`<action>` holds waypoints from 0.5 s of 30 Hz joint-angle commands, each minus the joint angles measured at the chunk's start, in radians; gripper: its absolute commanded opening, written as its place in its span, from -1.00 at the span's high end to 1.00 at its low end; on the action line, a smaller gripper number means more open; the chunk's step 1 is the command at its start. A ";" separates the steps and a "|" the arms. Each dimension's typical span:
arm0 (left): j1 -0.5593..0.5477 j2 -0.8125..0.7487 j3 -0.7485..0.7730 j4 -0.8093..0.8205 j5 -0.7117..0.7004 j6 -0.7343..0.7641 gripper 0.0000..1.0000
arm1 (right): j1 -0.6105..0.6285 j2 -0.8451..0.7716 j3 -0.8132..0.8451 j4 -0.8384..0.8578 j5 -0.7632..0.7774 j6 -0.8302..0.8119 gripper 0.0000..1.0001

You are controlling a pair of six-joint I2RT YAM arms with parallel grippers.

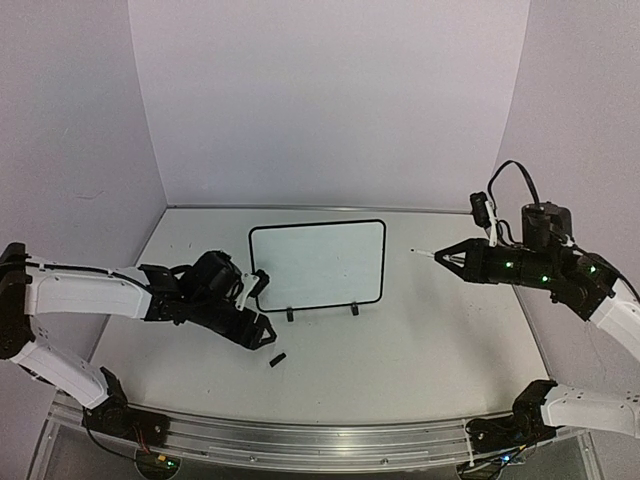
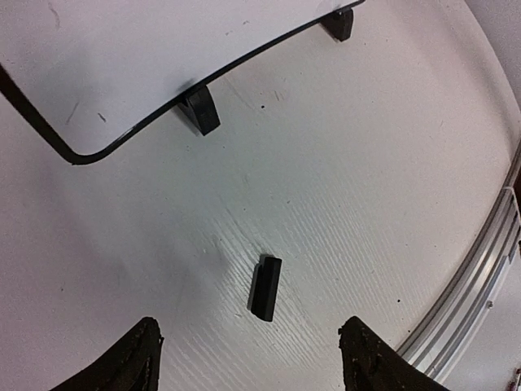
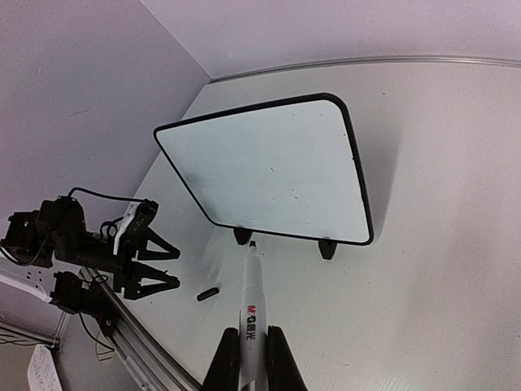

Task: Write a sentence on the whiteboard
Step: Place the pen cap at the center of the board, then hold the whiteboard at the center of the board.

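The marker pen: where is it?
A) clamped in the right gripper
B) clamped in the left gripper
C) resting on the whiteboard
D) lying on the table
A: the marker pokes out between the right gripper's closed fingers; the left gripper is open and empty.

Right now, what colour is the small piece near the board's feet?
Piece: black; best in left wrist view.
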 commanded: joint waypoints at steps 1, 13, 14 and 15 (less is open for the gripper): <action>0.080 -0.120 0.027 -0.078 0.098 -0.027 -0.51 | -0.002 -0.005 -0.002 0.031 0.041 0.006 1.00; 0.380 -0.185 0.288 -0.343 0.384 0.190 -0.62 | 0.023 -0.005 -0.032 0.131 0.017 0.024 1.00; 0.414 -0.169 0.313 -0.362 0.425 0.216 -0.62 | 0.035 0.000 -0.031 0.135 0.027 0.024 1.00; 0.441 -0.154 0.339 -0.374 0.455 0.239 -0.62 | 0.048 0.009 -0.032 0.142 0.038 0.024 1.00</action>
